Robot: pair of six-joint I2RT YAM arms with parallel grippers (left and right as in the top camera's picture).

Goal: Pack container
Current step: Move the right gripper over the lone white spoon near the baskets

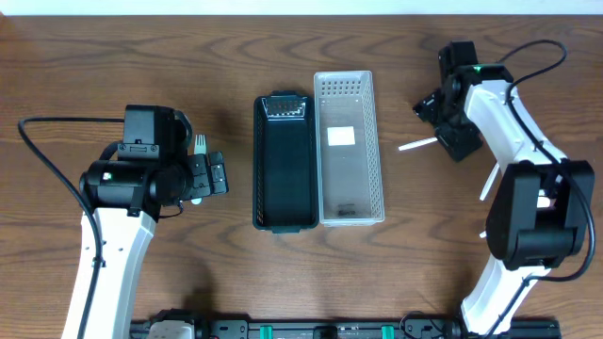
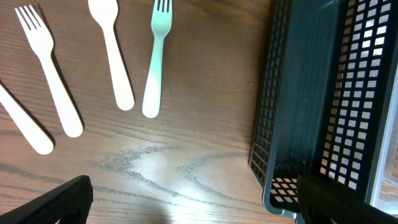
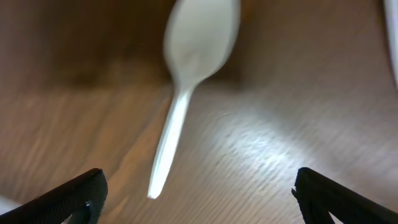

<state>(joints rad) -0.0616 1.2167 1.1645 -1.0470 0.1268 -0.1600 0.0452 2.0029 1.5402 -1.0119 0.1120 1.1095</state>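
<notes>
White plastic spoon [image 3: 186,81] lies loose on the dark wood-grain bench [image 1: 113,56]. In the right wrist view its bowl is toward twelve o'clock and its handle tip toward six. It sits blurred between the right arm's fingers [image 3: 68,196], which are spread wide with nothing in them. The step in hand looks like picking up this spoon.

To do it well, I would centre the narrow handle between the pads and come straight down until the tips nearly meet the wood. The pinch should go across the handle, not the bowl. A piece this thin and flat on a hard top is likely to skate or flip if one pad reaches it first. Once lifted, it should travel level toward the baskets, at nine o'clock from the spoon in the overhead view. The black mesh plastic basket [image 1: 285,179] and the white perforated plastic basket [image 1: 375,169] stand side by side there, long walls touching. Which one is meant for it I cannot tell.

The left arm's fingers [image 2: 59,199] are also spread and empty, just beside the black basket. A pale green plastic fork [image 2: 155,62] and white plastic forks [image 2: 46,74] lie between ten and twelve o'clock of them.

The bench is glossy and shows glare, so things probably slide easily. Little of the room shows beyond it.
</notes>
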